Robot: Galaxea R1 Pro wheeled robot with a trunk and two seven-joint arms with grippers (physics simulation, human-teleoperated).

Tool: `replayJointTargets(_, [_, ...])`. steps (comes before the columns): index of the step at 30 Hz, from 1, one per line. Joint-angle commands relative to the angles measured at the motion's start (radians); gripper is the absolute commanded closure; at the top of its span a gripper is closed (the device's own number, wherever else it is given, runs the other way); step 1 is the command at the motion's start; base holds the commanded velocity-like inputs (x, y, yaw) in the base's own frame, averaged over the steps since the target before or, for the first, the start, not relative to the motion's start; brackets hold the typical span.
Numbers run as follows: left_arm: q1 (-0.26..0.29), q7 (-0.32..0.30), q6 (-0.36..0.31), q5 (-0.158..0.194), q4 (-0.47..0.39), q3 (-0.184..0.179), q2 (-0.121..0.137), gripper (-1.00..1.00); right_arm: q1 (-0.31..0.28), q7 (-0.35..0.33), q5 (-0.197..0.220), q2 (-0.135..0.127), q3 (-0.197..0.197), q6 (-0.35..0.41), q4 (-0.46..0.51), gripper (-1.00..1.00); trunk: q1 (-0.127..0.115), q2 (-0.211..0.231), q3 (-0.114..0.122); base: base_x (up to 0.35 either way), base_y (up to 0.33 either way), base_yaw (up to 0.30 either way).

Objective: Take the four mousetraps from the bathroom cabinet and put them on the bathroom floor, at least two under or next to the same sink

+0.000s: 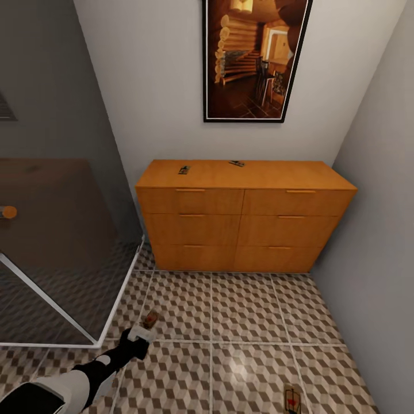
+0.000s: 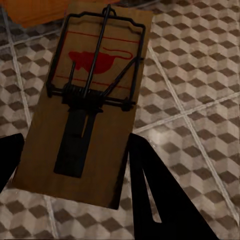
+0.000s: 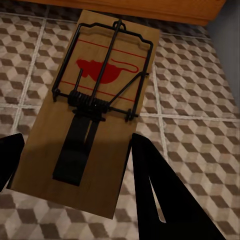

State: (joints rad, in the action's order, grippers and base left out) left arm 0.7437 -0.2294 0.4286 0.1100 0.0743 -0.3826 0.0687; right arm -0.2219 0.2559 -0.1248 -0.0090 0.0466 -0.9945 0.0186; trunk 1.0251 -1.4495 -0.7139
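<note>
From the head camera, the cabinet [image 1: 244,224] stands against the back wall in a corner, under a framed picture [image 1: 256,57] of a log interior. Two mousetraps lie on its top, one [image 1: 184,169] near the front left edge and another [image 1: 236,164] nearer the back edge at the middle. On the bathroom floor [image 1: 247,322] the left gripper [image 1: 140,334] reaches low beside the white-framed glass shower enclosure [image 1: 57,253], with a third mousetrap [image 1: 150,319] at its tip; a fourth mousetrap [image 1: 292,398] is held in the right gripper above the tiles toward the lower right. The glass panel crowds the left arm's side, and the right wall closes the space by the cabinet. In the left wrist camera, a mousetrap [image 2: 87,100] sits between the two dark fingers [image 2: 160,195], which press against its long edges, tiles beneath. In the right wrist camera, another trap [image 3: 92,110] likewise lies between the dark fingers [image 3: 160,195], which touch its long edges, the cabinet's base beyond.
</note>
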Motion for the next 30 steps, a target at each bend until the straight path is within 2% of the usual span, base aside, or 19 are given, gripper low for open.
replayJointTargets(1, [-0.024, 0.01, 0.034, 0.009, 0.004, -0.004, 0.006, 1.0, -0.001, 0.005, -0.005, -0.001, 0.003, -0.002, 0.0, 1.0, 0.0, 0.0, -0.001, 0.0, 0.0, 0.0])
replayJointTargets(5, [-0.101, 0.028, 0.122, 0.026, 0.004, -0.003, 0.023, 1.0, -0.001, 0.007, -0.006, -0.009, 0.001, 0.019, 0.011, 1.0, 0.0, 0.0, -0.001, 0.0, 0.0, 0.0])
replayJointTargets(6, [-0.122, 0.03, 0.159, 0.045, 0.004, -0.003, 0.025, 1.0, -0.001, 0.008, -0.007, -0.014, 0.001, 0.042, 0.023, 1.0, 0.0, 0.0, -0.001, 0.0, 0.0, 0.0])
replayJointTargets(8, [-0.157, 0.032, 0.232, 0.105, 0.004, -0.003, 0.028, 1.0, -0.001, 0.007, -0.007, -0.032, 0.0, 0.112, 0.068, 1.0, 0.0, 0.0, -0.001, 0.0, 0.0, 0.0])
replayJointTargets(9, [-0.165, 0.032, 0.247, 0.122, 0.004, -0.003, 0.028, 1.0, -0.001, 0.006, -0.007, -0.038, 0.0, 0.135, 0.085, 1.0, 0.0, 0.0, -0.001, 0.0, 0.0, 0.0])
replayJointTargets(12, [-0.211, 0.036, 0.325, 0.208, 0.005, -0.003, 0.03, 1.0, -0.001, 0.004, -0.006, -0.061, 0.0, 0.286, 0.217, 1.0, 0.0, 0.0, -0.001, 0.0, 0.0, 0.0])
replayJointTargets(13, [-0.225, 0.053, 0.348, 0.23, 0.005, -0.003, 0.03, 1.0, -0.001, 0.003, -0.006, -0.064, 0.0, 0.334, 0.256, 1.0, 0.0, 0.0, -0.001, 0.0, 0.0, 0.0])
replayJointTargets(15, [-0.249, 0.148, 0.394, 0.266, 0.005, -0.003, 0.033, 1.0, -0.001, 0.002, -0.006, -0.068, 0.0, 0.397, 0.31, 1.0, 0.0, 0.0, -0.001, 0.0, 0.0, 0.0])
replayJointTargets(16, [-0.254, 0.182, 0.407, 0.272, 0.005, -0.003, 0.034, 1.0, -0.001, 0.002, -0.006, -0.069, 0.0, 0.405, 0.32, 1.0, 0.0, 0.0, -0.001, 0.0, 0.0, 0.0])
replayJointTargets(18, [-0.274, 0.315, 0.458, 0.285, 0.005, -0.004, 0.03, 1.0, -0.001, 0.002, -0.006, -0.07, 0.001, 0.422, 0.343, 1.0, 0.0, 0.0, -0.001, 0.0, 0.0, 0.0])
replayJointTargets(20, [-0.291, 0.392, 0.499, 0.29, 0.005, -0.004, 0.022, 1.0, -0.001, 0.002, -0.005, -0.07, 0.003, 0.416, 0.352, 1.0, 0.0, 0.0, -0.001, 0.0, 0.0, 0.0])
replayJointTargets(23, [-0.31, 0.431, 0.523, 0.292, 0.005, -0.004, 0.014, 1.0, -0.001, 0.002, -0.004, -0.07, 0.006, 0.384, 0.356, 1.0, 0.0, 0.0, -0.001, 0.0, 0.0, 0.0])
replayJointTargets(30, [-0.329, 0.442, 0.527, 0.292, 0.005, -0.004, 0.007, 1.0, -0.001, 0.002, -0.004, -0.071, 0.007, 0.355, 0.349, 1.0, 0.0, 0.0, -0.001, 0.0, 0.0, 0.0])
